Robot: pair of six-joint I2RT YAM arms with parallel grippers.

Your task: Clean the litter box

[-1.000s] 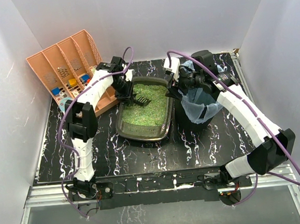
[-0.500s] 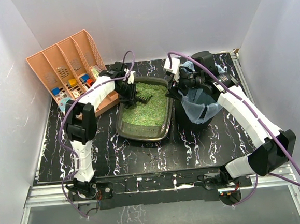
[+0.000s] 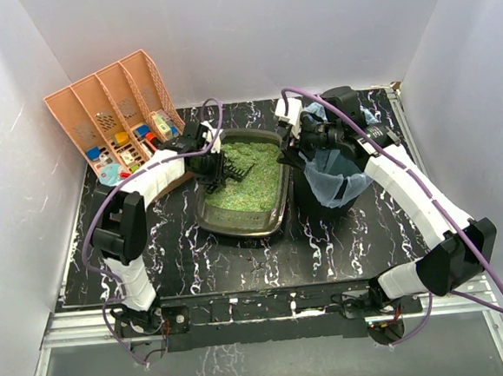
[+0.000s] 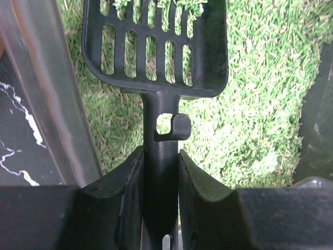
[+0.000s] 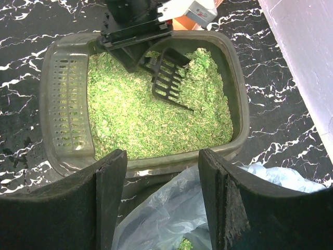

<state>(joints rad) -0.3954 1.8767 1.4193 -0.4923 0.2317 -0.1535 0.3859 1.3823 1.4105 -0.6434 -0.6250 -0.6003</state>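
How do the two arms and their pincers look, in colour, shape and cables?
The left arm and right arm have white shells and black joints, each with a purple cable looping alongside. The left pincer and right pincer are black, with thick blunt fingers.

A black slotted scoop [image 5: 169, 78], clamped in the left gripper [image 5: 136, 52], sat tilted in green litter by the litter box's [image 5: 52, 104] left rim. The right gripper's [image 5: 162, 177] fingers stood apart above a pale blue bag [image 5: 156, 219].

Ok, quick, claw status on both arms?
Left claw: closed on the handle of the black scoop.
Right claw: open, holding nothing.
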